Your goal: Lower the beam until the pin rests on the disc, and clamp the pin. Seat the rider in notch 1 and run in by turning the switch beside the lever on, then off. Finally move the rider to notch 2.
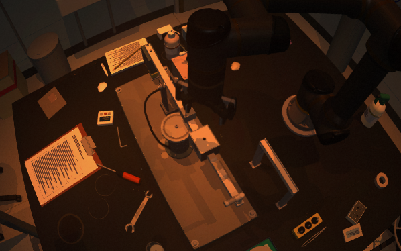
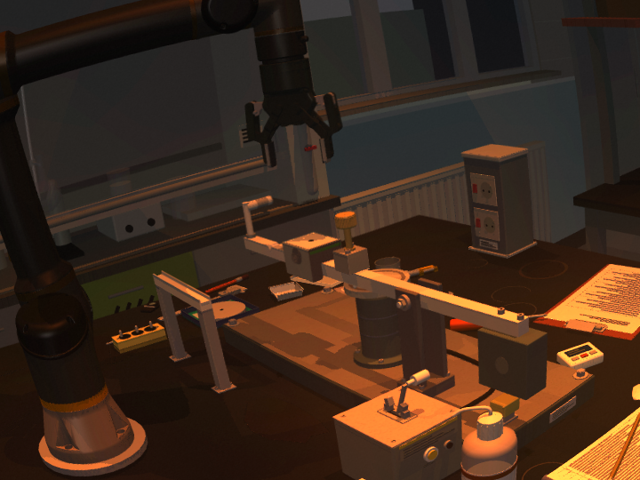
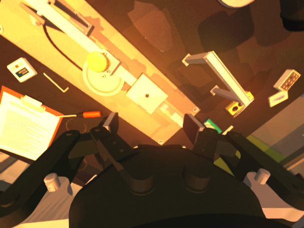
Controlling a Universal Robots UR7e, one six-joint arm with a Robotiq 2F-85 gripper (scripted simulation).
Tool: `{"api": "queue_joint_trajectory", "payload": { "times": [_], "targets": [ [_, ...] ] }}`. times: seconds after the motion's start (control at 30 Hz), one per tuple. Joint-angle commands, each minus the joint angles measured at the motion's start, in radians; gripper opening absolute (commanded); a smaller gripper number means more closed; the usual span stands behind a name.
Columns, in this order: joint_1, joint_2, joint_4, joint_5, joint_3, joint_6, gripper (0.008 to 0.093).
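My gripper (image 2: 296, 152) (image 3: 149, 124) hangs open and empty, high above the rig. Below it the pale beam (image 2: 443, 304) (image 1: 164, 75) runs along the base plate on a dark post, its pin holder topped by a yellow knurled knob (image 2: 345, 219) (image 3: 97, 61) over the disc (image 1: 175, 127) (image 3: 102, 82) on a dark drum. Beyond the disc a square rider block (image 2: 309, 251) (image 3: 146, 95) (image 1: 204, 139) sits on the beam's thin arm, which ends in an upright handle (image 2: 255, 208) (image 1: 234, 200). A control box carries the lever (image 2: 408, 390) and a round switch (image 2: 430, 454).
Behind the rig are a window ledge, radiator and socket tower (image 2: 496, 200). A pale gantry frame (image 1: 276, 169) (image 2: 195, 315) stands beside the plate. A clipboard (image 1: 58, 162), screwdriver (image 1: 125, 175), wrench (image 1: 138, 211), timer (image 1: 105, 117), bottle (image 2: 488, 448) and power strip (image 1: 306, 225) lie around.
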Motion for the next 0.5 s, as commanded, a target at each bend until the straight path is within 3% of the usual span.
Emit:
{"api": "queue_joint_trajectory", "payload": {
  "times": [0.0, 0.27, 0.47],
  "targets": [
    [0.000, 0.000, 0.000, 0.000, 0.000, -0.059, 0.0880],
    [0.000, 0.000, 0.000, 0.000, -0.001, -0.557, 0.0880],
    [0.000, 0.000, 0.000, 0.000, -0.001, -0.802, 0.0880]
  ]
}}
